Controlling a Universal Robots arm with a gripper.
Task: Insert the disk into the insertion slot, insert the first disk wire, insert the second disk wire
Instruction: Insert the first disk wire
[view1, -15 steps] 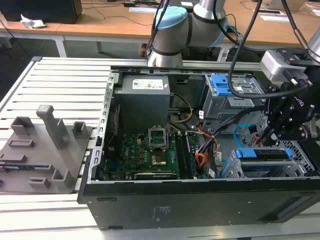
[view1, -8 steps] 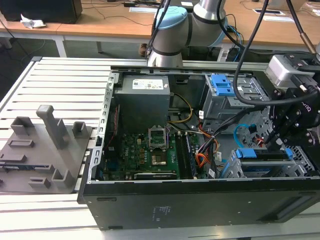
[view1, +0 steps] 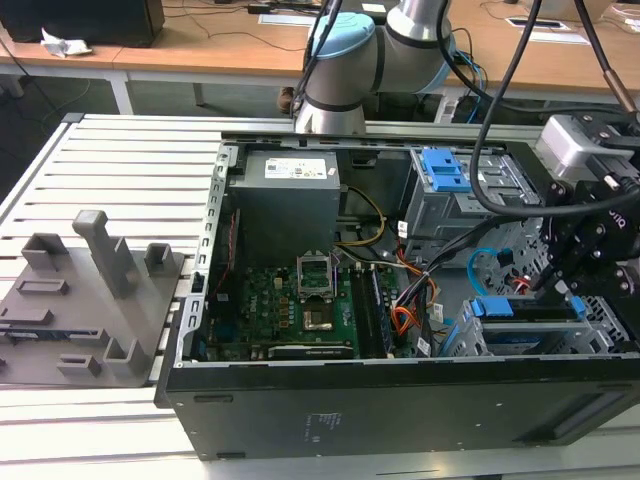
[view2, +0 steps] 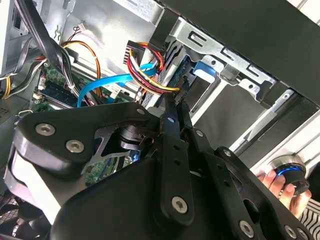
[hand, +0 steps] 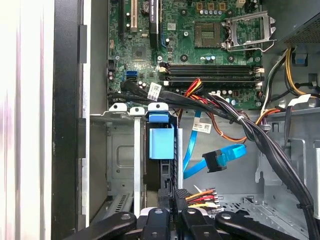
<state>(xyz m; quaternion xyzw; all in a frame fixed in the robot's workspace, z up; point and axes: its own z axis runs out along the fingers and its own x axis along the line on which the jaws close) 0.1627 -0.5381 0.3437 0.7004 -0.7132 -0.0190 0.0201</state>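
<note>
Computer case (view1: 400, 400): lies open on a slatted table (view1: 110, 170), with the circuit board (view1: 300, 300) exposed inside.

Disk (view1: 530, 308): seated in the slot (view1: 462, 340) at the corner of the case on the exterior view's right. In the first wrist view its blue frame (hand: 161, 142) stands between the slot's silver walls (hand: 120, 150).

Gripper (view1: 568, 285): positioned inside the case, just beside the outer end of the disk. In the first wrist view its fingers (hand: 175, 196) are drawn together around a black plug, from which the red, yellow and black strands of the first disk wire (hand: 200, 197) fan out. The second wrist view shows the same fingertips (view2: 172, 107) meeting at the end of that bundle (view2: 145, 70). The plug is near the disk's end; contact with the disk cannot be confirmed.

Second disk wire (hand: 220, 159): light blue and flat, hanging in a loop beside the slot with its plug end free, touching neither disk nor gripper. It also shows in the exterior view (view1: 478, 262) and the second wrist view (view2: 100, 85).

Other: a person's hand (view2: 277, 182) rests outside the case.
</note>
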